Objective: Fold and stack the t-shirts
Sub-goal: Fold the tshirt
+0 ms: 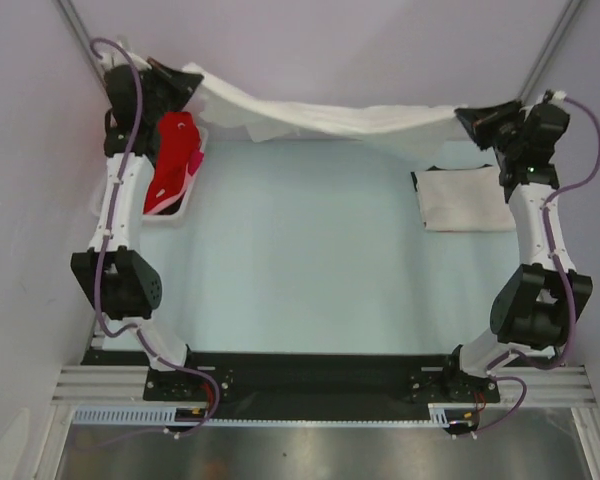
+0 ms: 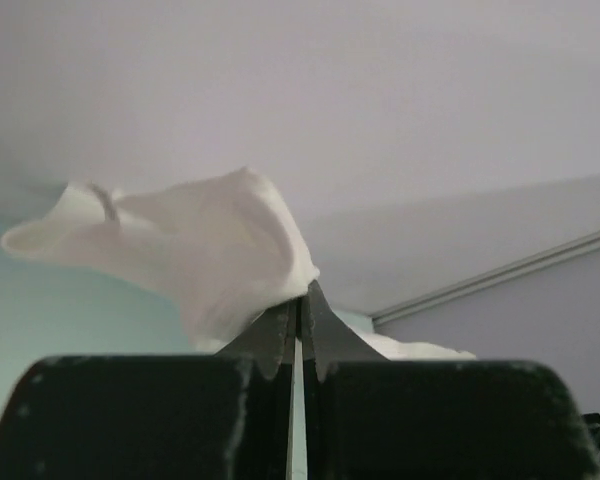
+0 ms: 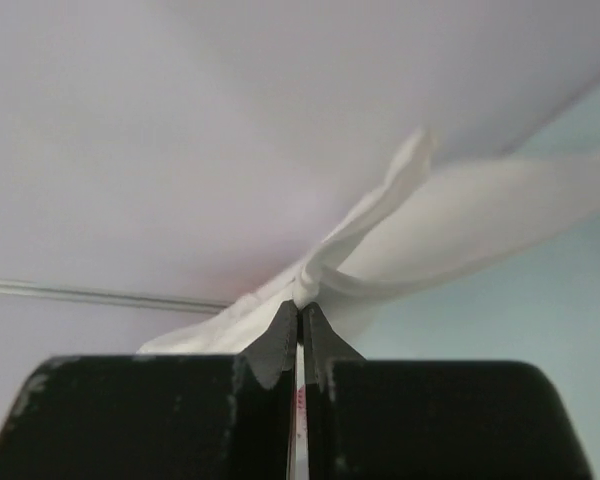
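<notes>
White t-shirt (image 1: 320,115) hangs stretched above the surface's (image 1: 300,260) far edge, left jaws and right jaws each closed on a pinch of it. Left arm (image 1: 120,215) partly hides red tee (image 1: 175,140) in basket (image 1: 170,216). Folded tee (image 1: 465,198) lies right; lilac walls (image 1: 330,40).

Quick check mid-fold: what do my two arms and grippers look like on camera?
The left arm and right arm have white links with bulky black joints; a purple cable loops along each. The left gripper and right gripper have black, pointed fingers.
</notes>
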